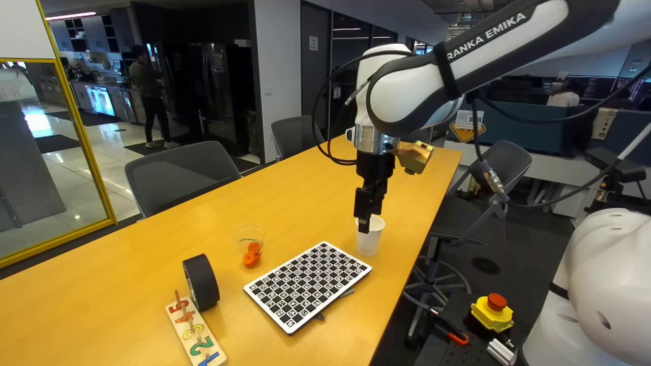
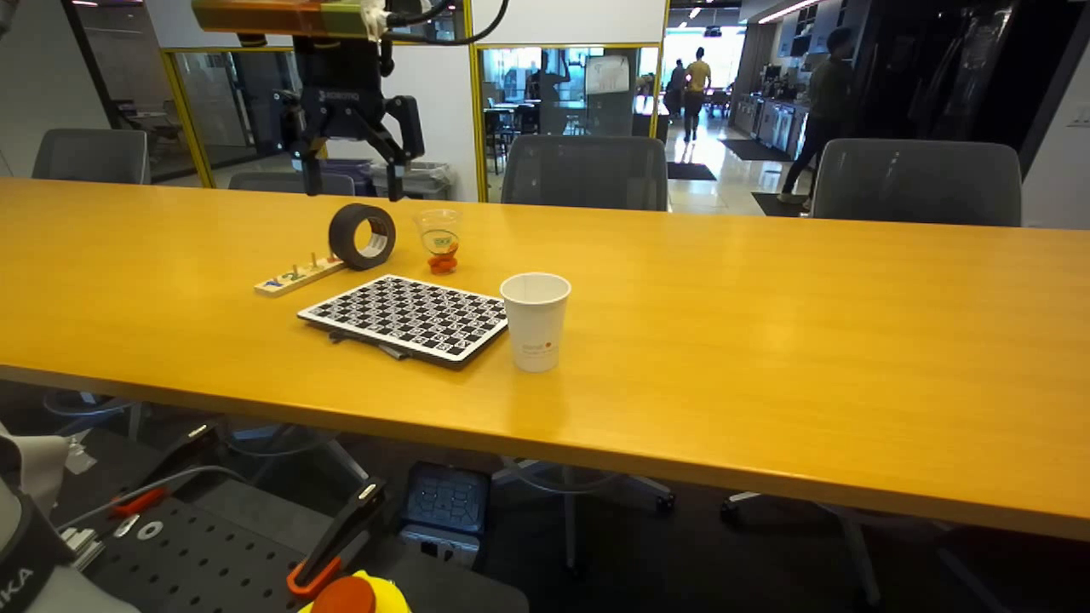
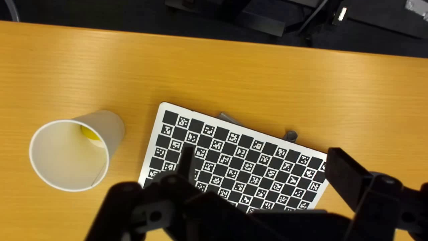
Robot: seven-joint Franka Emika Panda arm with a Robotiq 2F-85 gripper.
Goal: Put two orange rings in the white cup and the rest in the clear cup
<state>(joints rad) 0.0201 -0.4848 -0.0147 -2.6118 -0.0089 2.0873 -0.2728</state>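
Your gripper [image 2: 353, 189]: jaws spread wide, nothing held. The orange rings [image 1: 250, 260] appear to lie at the bottom of the clear plastic cup [image 2: 437, 223], too small here to count; the white paper cup [image 2: 535, 328] stands apart. Expect light, stiff, perhaps slippery rings: pinch one by its outer edge, sparing the likely flexible cup wall.

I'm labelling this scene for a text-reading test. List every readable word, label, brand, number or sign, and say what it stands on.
"RANKA EMIKA": robot arm; a strap seems to cover the start.
"KA": robot base, cut off by the picture's edge.
"5", "4", "3", "2", "1": wooden number board.
Too small or blurred to read: print on the gripper, white paper cup, clear plastic cup, orange diamond sign, door notice.
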